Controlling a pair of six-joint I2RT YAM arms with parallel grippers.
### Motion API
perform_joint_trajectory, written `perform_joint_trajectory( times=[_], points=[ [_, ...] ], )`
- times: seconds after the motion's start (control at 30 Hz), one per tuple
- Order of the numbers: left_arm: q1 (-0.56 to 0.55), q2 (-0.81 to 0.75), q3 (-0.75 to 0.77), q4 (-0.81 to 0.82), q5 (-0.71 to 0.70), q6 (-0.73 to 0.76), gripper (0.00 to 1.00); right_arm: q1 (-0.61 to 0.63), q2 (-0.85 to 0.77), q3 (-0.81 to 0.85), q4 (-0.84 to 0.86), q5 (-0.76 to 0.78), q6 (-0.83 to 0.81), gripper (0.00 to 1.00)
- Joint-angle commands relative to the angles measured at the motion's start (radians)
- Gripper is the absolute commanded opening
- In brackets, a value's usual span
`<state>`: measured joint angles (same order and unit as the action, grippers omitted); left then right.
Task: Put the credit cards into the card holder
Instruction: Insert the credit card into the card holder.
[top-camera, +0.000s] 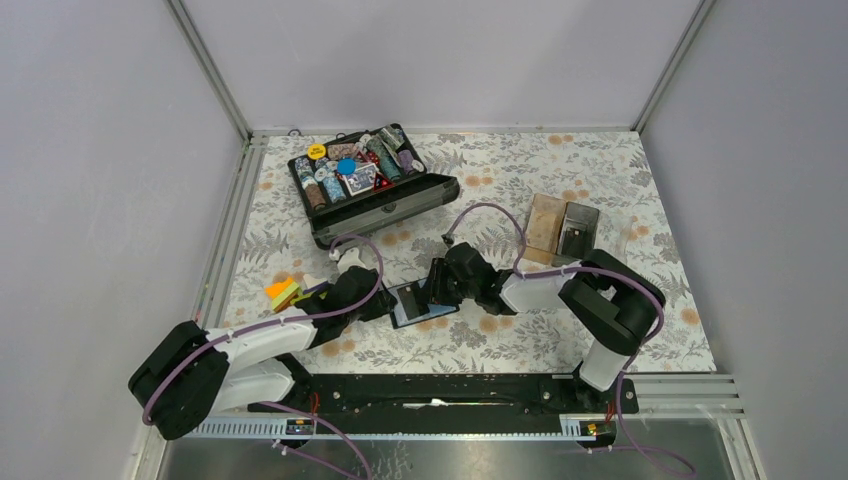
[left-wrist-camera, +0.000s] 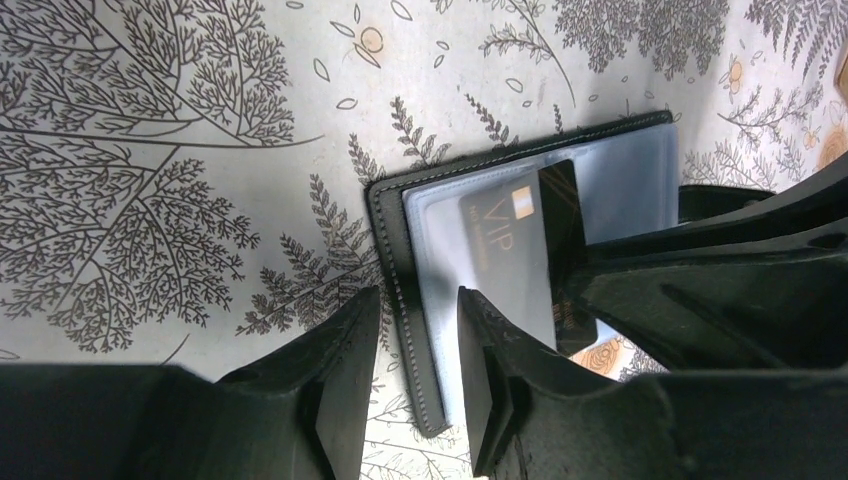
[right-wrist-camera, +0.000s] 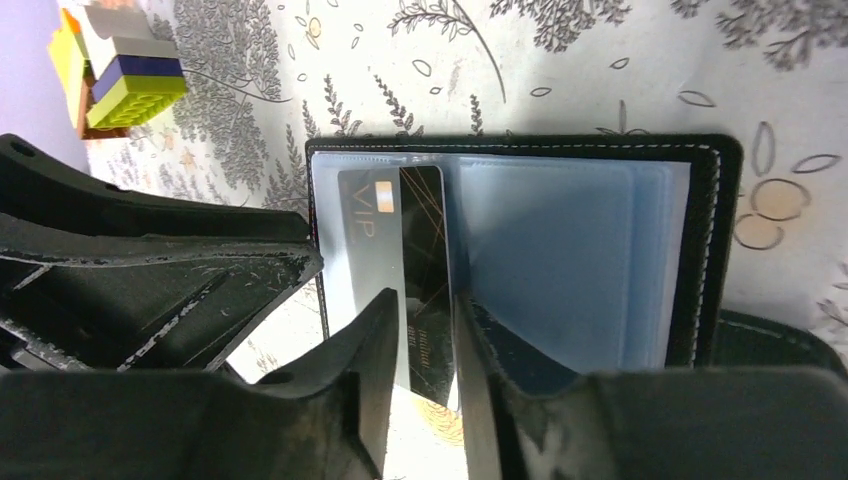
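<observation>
The floral-patterned table (top-camera: 600, 170) fills most of what I can see, with the two arms bent in from the near edge so that they meet about mid-table. At the far side sits a big open black chip case (top-camera: 372, 185), packed with chips. Well off to the right is a clear tray (top-camera: 580, 228) with a tan rectangle (top-camera: 545, 222) just beside it. A small colourful stack (top-camera: 283, 293) lies near the left arm. Between the two wrists the card holder (top-camera: 425, 303) lies open and flat, its pale blue-grey sleeves facing up. A dark card (right-wrist-camera: 400, 210) marked VIP is slid partway under the clear sleeve of the leaf on the left arm's side. Its free end sticks out towards the holder's middle. The left gripper (left-wrist-camera: 418, 300) hangs over that leaf's stitched border with its jaws partly open and the black edge showing in the gap. I can't tell whether it presses down. The right gripper (right-wrist-camera: 425, 300) has its jaws only narrowly parted over the card's protruding end, not clamped on it.
</observation>
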<state>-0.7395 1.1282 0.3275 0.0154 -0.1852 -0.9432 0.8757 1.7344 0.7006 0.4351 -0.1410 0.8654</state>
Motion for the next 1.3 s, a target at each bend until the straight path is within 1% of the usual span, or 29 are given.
perform_joint_trajectory(
  times=[0.0, 0.07, 0.23, 0.33, 0.53, 0.67, 0.8, 0.87, 1.0, 1.1, 1.27],
  points=[
    [-0.010, -0.014, -0.011, -0.124, 0.007, 0.003, 0.38, 0.011, -0.059, 0.041, -0.177, 0.102, -0.104, 0.38],
    [-0.010, -0.028, -0.010, -0.132, 0.006, 0.001, 0.38, 0.011, -0.077, 0.049, -0.204, 0.114, -0.126, 0.42],
    [-0.011, -0.054, -0.013, -0.131, 0.011, -0.012, 0.39, 0.012, -0.098, 0.041, -0.203, 0.092, -0.147, 0.48],
    [-0.016, -0.049, -0.013, -0.114, 0.028, -0.021, 0.39, 0.021, -0.107, 0.037, -0.213, 0.104, -0.157, 0.53],
    [-0.043, -0.016, -0.014, -0.051, 0.048, -0.052, 0.39, 0.039, -0.113, 0.051, -0.253, 0.121, -0.203, 0.55],
    [-0.067, 0.036, -0.010, 0.001, 0.061, -0.069, 0.39, 0.056, -0.083, 0.076, -0.285, 0.111, -0.212, 0.53],
    [-0.084, 0.083, -0.005, 0.035, 0.070, -0.077, 0.37, 0.072, -0.074, 0.077, -0.274, 0.100, -0.188, 0.55],
    [-0.088, 0.091, -0.006, 0.039, 0.070, -0.081, 0.34, 0.077, -0.072, 0.079, -0.264, 0.094, -0.168, 0.58],
    [-0.091, 0.096, -0.008, 0.044, 0.067, -0.084, 0.33, 0.090, -0.062, 0.089, -0.224, 0.065, -0.151, 0.60],
    [-0.093, 0.100, -0.008, 0.050, 0.068, -0.085, 0.33, 0.099, -0.038, 0.107, -0.208, 0.045, -0.155, 0.60],
    [-0.095, 0.102, -0.009, 0.057, 0.072, -0.085, 0.33, 0.107, -0.022, 0.114, -0.152, -0.001, -0.142, 0.49]
  ],
)
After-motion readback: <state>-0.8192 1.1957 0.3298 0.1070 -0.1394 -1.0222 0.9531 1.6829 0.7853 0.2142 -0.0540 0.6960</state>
